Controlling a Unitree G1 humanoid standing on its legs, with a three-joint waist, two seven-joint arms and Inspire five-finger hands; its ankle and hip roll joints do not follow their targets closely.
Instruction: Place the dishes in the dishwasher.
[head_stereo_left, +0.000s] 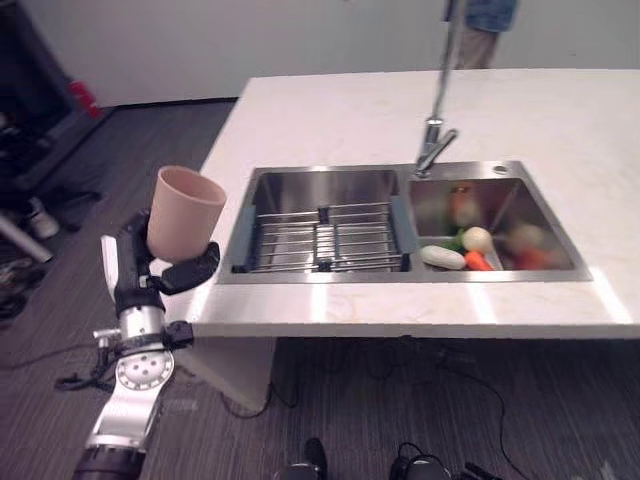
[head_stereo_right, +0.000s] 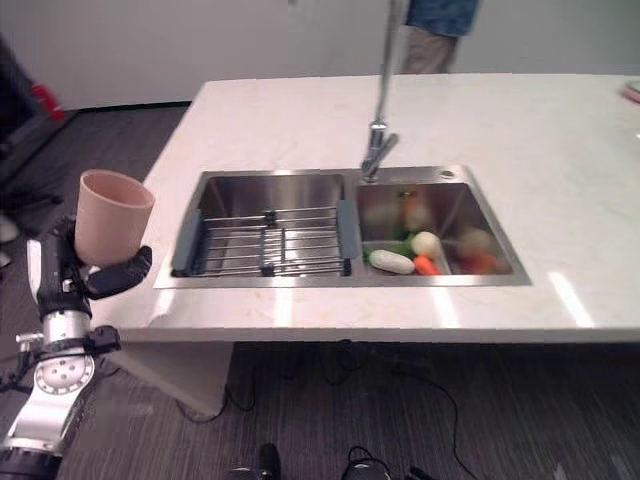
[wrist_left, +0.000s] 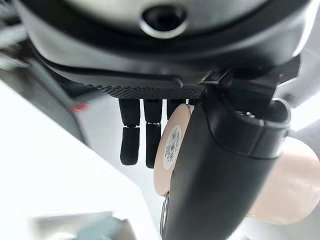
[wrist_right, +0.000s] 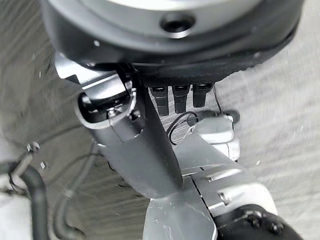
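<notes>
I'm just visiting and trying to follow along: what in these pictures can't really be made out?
- Inside of the cup held by the left hand: its own wall hides the bottom in the eye views.
- Cup in the left wrist view: the thumb covers most of it.
- Vegetables in the right sink basin: the ones further back are blurred.
- Person behind the counter: cut off by the top edge.
- Right hand: fingers cut short by its own bulk.
</notes>
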